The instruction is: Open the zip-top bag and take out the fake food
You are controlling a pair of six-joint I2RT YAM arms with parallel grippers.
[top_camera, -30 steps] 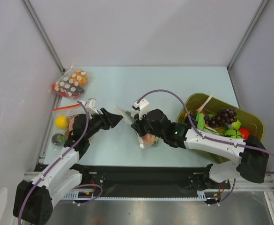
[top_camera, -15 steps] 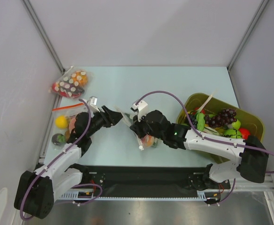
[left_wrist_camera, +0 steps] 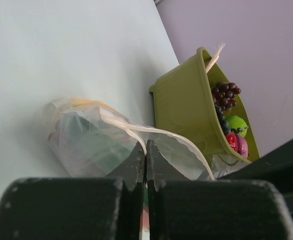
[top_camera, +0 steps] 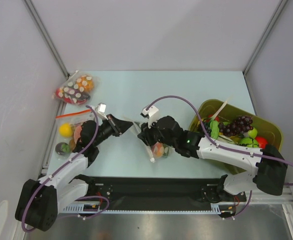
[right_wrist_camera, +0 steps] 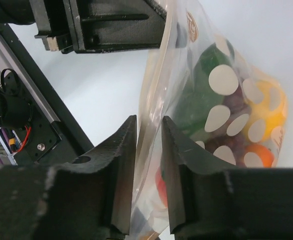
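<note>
Left claw [top_camera: 128, 124] advanced right, pinching zip-top bag [top_camera: 157, 149] rim; right claw [top_camera: 142, 135] parted around rim alongside

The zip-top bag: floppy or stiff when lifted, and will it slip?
Probably floppy: the zip-top bag creases where the left gripper pinches its thin film. Likely bottom-heavy, as the fake food bunches at one end. The glossy film may slip.

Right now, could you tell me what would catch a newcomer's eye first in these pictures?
Both arms meet mid-table: the left gripper pinches and the right gripper's parted fingers straddle the clear film of the zip-top bag, its fake food inside. To the right, an olive bin is heaped with toy fruit.
</note>
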